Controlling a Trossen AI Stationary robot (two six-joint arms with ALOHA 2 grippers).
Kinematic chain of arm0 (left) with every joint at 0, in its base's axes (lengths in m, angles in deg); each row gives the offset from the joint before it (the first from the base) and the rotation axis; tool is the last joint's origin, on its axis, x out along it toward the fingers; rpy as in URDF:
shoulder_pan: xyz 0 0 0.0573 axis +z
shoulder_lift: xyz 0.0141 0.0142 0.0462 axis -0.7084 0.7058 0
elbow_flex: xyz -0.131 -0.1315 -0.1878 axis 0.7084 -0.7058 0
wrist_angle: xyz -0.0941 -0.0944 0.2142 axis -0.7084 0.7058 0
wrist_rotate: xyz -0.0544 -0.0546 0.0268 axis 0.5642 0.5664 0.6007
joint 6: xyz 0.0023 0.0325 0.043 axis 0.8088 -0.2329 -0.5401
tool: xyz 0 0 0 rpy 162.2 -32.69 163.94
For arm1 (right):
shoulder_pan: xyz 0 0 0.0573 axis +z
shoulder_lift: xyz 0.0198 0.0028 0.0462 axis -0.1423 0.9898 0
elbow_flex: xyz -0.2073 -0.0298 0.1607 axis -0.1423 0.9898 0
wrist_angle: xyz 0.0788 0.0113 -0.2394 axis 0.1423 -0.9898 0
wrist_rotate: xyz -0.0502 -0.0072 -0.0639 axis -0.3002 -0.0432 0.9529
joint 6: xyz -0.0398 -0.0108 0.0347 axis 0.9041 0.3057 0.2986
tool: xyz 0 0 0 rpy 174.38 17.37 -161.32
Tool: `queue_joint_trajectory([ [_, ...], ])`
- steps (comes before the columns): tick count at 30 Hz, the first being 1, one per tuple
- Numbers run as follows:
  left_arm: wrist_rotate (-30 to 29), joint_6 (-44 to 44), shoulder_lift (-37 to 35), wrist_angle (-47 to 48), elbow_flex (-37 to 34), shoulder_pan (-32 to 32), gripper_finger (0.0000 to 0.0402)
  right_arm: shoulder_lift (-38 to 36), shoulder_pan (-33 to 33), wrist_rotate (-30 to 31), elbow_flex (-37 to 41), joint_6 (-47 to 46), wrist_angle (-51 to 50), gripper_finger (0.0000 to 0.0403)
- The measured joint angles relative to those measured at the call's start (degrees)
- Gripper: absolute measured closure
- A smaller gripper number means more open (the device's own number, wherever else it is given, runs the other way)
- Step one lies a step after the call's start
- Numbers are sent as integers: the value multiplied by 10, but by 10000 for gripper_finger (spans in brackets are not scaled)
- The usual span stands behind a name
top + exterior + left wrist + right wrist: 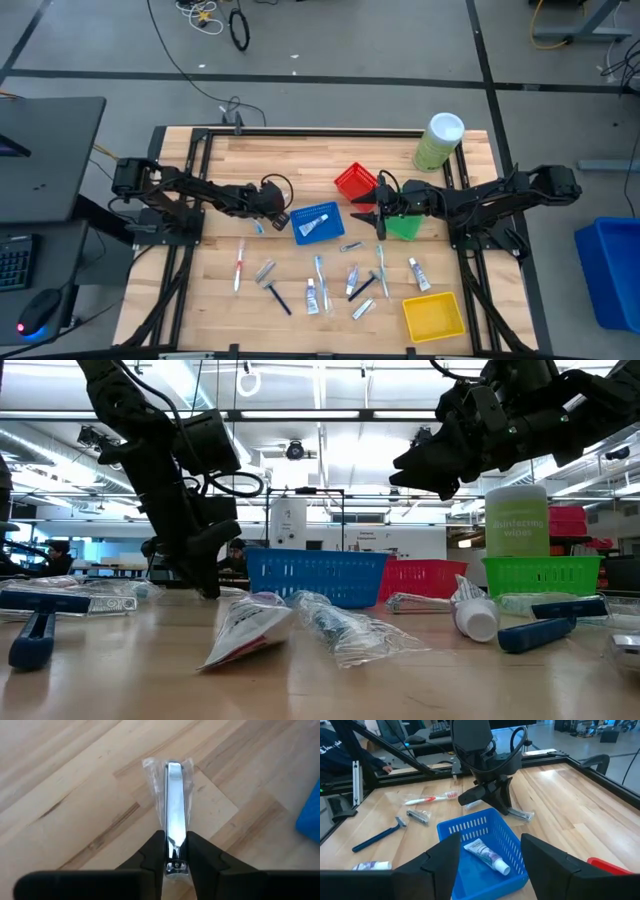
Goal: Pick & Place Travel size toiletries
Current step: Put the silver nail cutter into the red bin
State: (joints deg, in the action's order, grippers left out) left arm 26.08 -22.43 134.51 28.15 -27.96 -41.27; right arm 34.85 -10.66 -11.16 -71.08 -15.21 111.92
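Note:
A silver nail clipper (174, 795) in a clear wrapper lies on the wooden table just left of the blue basket (318, 222). My left gripper (175, 837) is shut on it. One white tube (487, 855) lies in the blue basket. My right gripper (490, 837) hangs open above the table between the blue basket and the green basket (405, 228), with nothing between its fingers. More travel size toiletries lie loose near the front edge, among them a red toothbrush (239, 265), a dark razor (277, 297) and several small tubes (312, 296). My left gripper pinches the nail clipper's near end (174, 857) between its two fingers. They slant down from the table's left and point along the clipper. The clipper lies flat in its wrapper, its far end (174, 767) on the table.
A red basket (354, 182) stands behind the blue one and a yellow basket (433, 315) at the front right. A pale-green cylinder with a white lid (438, 140) stands at the far right corner. Bare wood shows at the far left.

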Motion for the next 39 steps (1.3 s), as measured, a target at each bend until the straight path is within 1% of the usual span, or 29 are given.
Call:
queue_joint_trajectory([
  [3, 3, 0, -5, 3, 0, 0, 336, 0, 0, 0, 0, 0, 0, 177],
  [7, 3, -4, -27, 17, 10, 0, 327, 0, 0, 0, 0, 12, 0, 173],
  [11, -6, -49, -61, 30, 32, 0, 328, 0, 0, 0, 0, 36, 0, 177],
  [15, 3, -130, -98, 20, 67, 0, 337, 0, 0, 0, 0, 66, 2, 187],
  [20, 41, -229, -112, -9, 109, 0, 329, 0, 0, 0, 0, 98, 4, 198],
  [24, 81, -291, -112, -32, 132, 0, 336, 0, 0, 14, 0, 122, 29, 199],
  [30, 159, -354, -112, -124, 136, 0, 336, 0, -2, 15, 0, 165, 81, 168],
  [34, 207, -390, -112, -153, 136, 1, 337, 0, -9, 13, -4, 169, 108, 141],
  [37, 214, -415, -112, -171, 136, 1, 338, 13, -22, 5, -20, 163, 109, 128],
  [39, 212, -432, -112, -170, 136, 5, 336, 31, -32, -24, -37, 164, 109, 123],
])
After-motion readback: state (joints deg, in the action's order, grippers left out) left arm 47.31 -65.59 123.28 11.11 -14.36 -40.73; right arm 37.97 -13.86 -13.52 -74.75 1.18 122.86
